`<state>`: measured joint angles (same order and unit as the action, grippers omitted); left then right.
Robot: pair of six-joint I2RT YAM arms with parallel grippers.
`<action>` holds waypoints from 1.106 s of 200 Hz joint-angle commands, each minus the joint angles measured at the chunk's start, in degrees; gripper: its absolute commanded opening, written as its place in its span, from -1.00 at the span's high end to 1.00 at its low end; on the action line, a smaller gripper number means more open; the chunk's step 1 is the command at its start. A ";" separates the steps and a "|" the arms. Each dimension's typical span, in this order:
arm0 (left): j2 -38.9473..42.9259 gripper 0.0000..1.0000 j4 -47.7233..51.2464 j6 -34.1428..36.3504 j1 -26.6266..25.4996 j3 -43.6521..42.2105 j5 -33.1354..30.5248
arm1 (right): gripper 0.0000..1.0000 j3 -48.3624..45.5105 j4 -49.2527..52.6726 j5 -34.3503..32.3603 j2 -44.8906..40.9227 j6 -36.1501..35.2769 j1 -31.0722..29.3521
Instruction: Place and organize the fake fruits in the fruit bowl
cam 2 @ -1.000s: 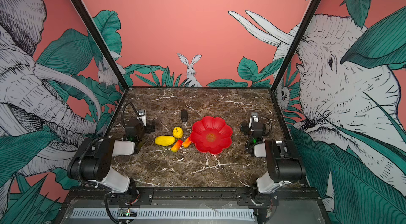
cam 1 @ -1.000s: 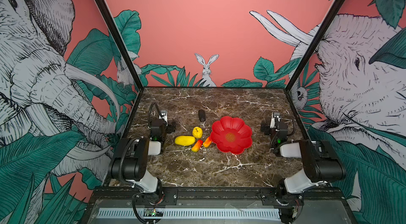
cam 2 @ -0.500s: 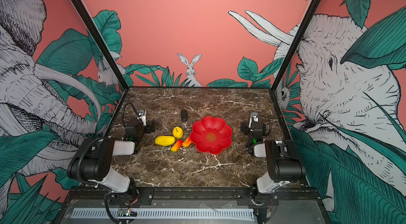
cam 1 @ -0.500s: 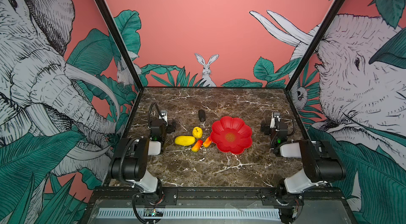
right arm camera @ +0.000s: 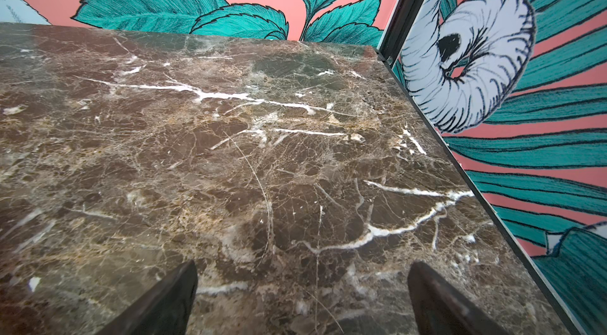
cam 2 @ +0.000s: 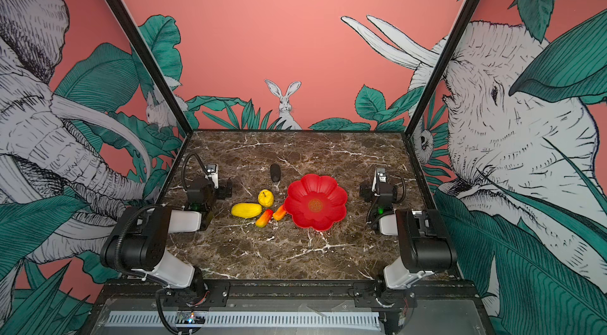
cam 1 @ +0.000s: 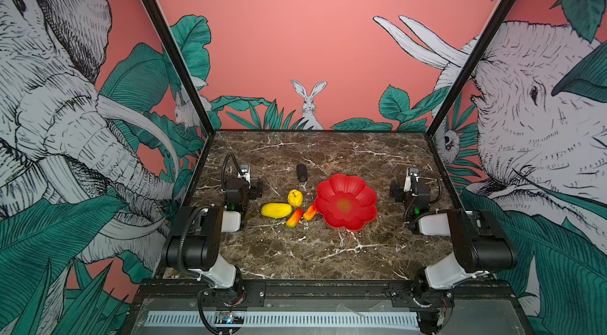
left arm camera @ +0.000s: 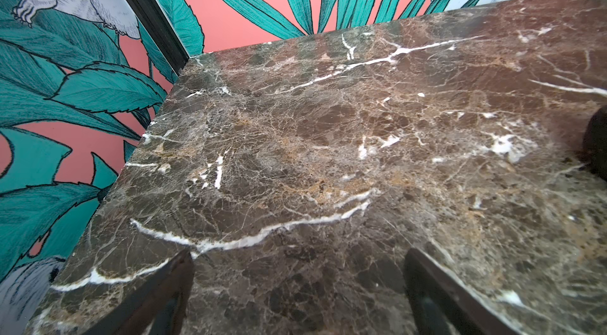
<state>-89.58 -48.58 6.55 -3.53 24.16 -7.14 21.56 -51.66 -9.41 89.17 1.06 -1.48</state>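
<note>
Jaws of the left gripper (left arm camera: 299,253) and the right gripper (right arm camera: 303,264): both spread wide, holding nothing, each above bare brown marble tabletop (cam 1: 295,251) near its own side edge. Item, glossy red flower-shaped fruit bowl (cam 1: 348,185): mid-tabletop, slightly toward the right edge, empty. Items, yellow oblong plastic fruit (cam 1: 276,210), round yellow fruit with dark stem (cam 1: 295,198), red-orange-yellow elongated fruit (cam 1: 294,217) and second elongated fruit (cam 1: 309,212): clustered just beside the bowl on its left-edge side, the last seemingly touching the rim. Item, dark blackish oblong fruit (cam 1: 301,172): apart, toward the far edge. Step, as judged: first pick not yet begun. Next move probably calls for the left gripper to reach a clustered fruit and close across its narrow width.
</note>
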 commanded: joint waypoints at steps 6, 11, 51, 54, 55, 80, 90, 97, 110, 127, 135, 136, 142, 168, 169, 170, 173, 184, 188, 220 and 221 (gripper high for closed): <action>7.12 -0.99 5.43 -0.52 0.06 0.73 -1.31 | -0.98 -4.11 -4.09 -0.93 -7.47 0.08 -0.23; 9.34 -0.99 9.27 -0.71 0.02 1.59 -1.53 | -0.98 -4.02 -1.09 -1.25 -10.63 0.12 -0.28; 27.82 -0.99 33.18 -2.65 -2.33 7.43 -6.70 | -0.98 10.03 39.78 3.44 -32.44 -2.08 -5.78; 29.05 -0.99 35.36 -3.08 -2.68 8.13 -6.68 | -0.98 11.68 42.42 4.53 -33.18 -2.03 -6.95; 29.43 -0.99 36.08 -3.23 -2.79 8.42 -6.67 | -0.98 12.11 43.08 4.86 -33.31 -1.98 -7.22; 36.17 -0.99 53.31 -7.37 -4.26 15.87 -3.98 | -0.98 24.96 58.95 9.20 -29.96 -1.49 -17.02; 37.64 -0.99 59.47 -8.12 -4.89 18.98 -2.81 | -0.98 30.05 63.47 8.53 -25.63 -1.00 -21.56; 38.38 -0.99 63.48 -8.97 -5.00 21.37 -1.72 | -0.98 33.53 65.91 8.18 -22.50 -0.24 -24.34; 39.25 -0.99 69.79 -9.13 -5.05 25.48 1.75 | -0.98 39.79 69.73 8.83 -16.05 1.04 -28.73; 39.07 -0.99 78.62 -7.48 -4.97 31.62 5.03 | -0.98 47.21 71.69 9.74 -8.09 1.66 -34.17; 38.80 -0.99 81.77 -6.14 -5.00 33.80 6.84 | -0.98 50.05 71.76 9.70 -4.53 1.99 -36.33; 38.75 -0.99 82.18 -6.03 -4.95 33.95 7.03 | -0.98 50.41 71.77 9.77 -4.09 2.09 -36.54; 38.68 -0.99 83.80 -4.72 -5.04 34.85 8.59 | -0.98 52.49 71.92 10.36 -1.53 2.32 -37.95; 39.40 -0.99 82.85 1.77 -5.01 31.00 20.68 | -0.98 61.61 73.76 11.19 10.20 3.23 -43.11; 39.40 -0.99 82.76 1.79 -5.00 30.84 20.98 | -0.98 61.90 73.83 11.13 10.53 3.28 -43.32; 39.40 -0.99 82.72 1.80 -5.09 30.72 21.27 | -0.98 61.90 73.83 11.13 10.53 3.28 -43.32; 39.35 -0.99 82.50 1.68 -5.01 30.36 21.95 | -0.98 62.99 74.08 10.74 11.82 3.33 -44.17; 39.13 -0.99 81.90 1.25 -5.00 29.19 24.53 | -0.98 65.36 74.16 10.48 14.96 3.55 -46.22; 39.01 -0.99 82.06 1.26 -5.01 29.07 24.81 | -0.98 66.06 74.09 10.31 15.97 3.72 -46.84; 38.35 -0.99 83.35 1.61 -5.02 29.32 18.52 | -0.98 68.54 72.12 10.89 23.26 7.12 -48.75; 38.26 -0.99 83.37 1.62 -5.01 29.34 18.50 | -0.98 68.54 72.12 10.89 23.26 7.12 -48.75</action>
<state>-51.72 32.38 6.42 -8.56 53.78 11.92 87.77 20.49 1.04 108.99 4.95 -49.30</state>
